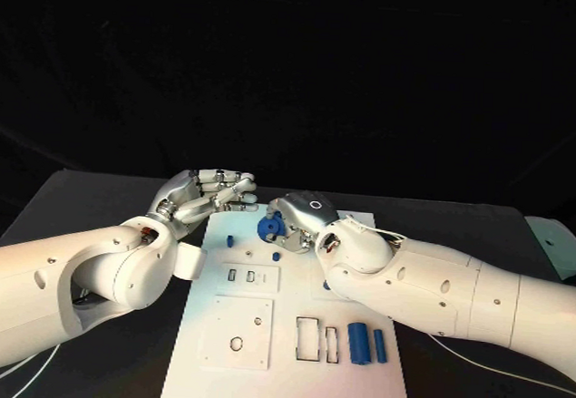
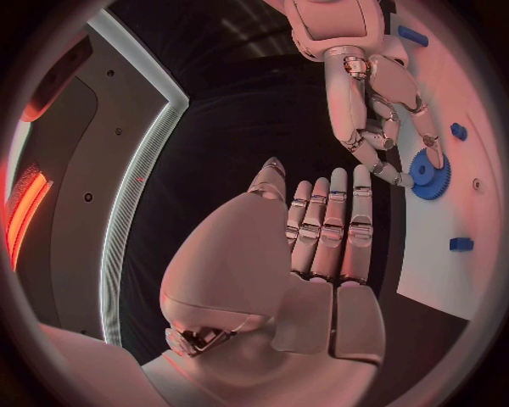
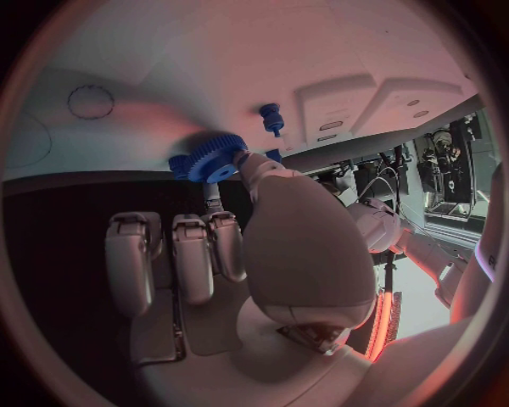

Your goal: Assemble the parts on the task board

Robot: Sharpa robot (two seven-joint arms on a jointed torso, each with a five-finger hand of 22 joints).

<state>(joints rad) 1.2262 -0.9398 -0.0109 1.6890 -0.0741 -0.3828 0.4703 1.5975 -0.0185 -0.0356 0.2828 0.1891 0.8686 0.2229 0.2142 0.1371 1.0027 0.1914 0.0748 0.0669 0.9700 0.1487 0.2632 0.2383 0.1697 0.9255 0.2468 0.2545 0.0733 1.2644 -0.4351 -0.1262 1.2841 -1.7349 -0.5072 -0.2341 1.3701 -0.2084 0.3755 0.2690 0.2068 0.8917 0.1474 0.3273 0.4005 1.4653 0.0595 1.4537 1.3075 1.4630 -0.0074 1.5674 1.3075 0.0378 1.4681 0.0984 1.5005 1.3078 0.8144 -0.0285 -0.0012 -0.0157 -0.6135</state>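
Note:
The white task board (image 1: pixel 290 381) lies in the middle of the table. At its far end my right hand (image 1: pixel 303 220) pinches a blue gear (image 1: pixel 272 225) between thumb and a finger, low over the board; the right wrist view shows the gear (image 3: pixel 209 161) at the fingertips. My left hand (image 1: pixel 213 194) hovers just off the board's far left corner, fingers stretched out side by side and holding nothing. In the left wrist view that hand (image 2: pixel 318 246) faces the right hand (image 2: pixel 377 110) and the gear (image 2: pixel 429 174). Two small blue pegs (image 1: pixel 229 241) (image 1: pixel 273 254) stand close by.
Two blue bars (image 1: pixel 356 342) (image 1: pixel 379 346) lie at the board's near right, next to rectangular slots (image 1: pixel 307 337). A square plate with a round hole (image 1: pixel 237 332) sits near left. A pale object (image 1: pixel 557 243) rests at the table's right edge.

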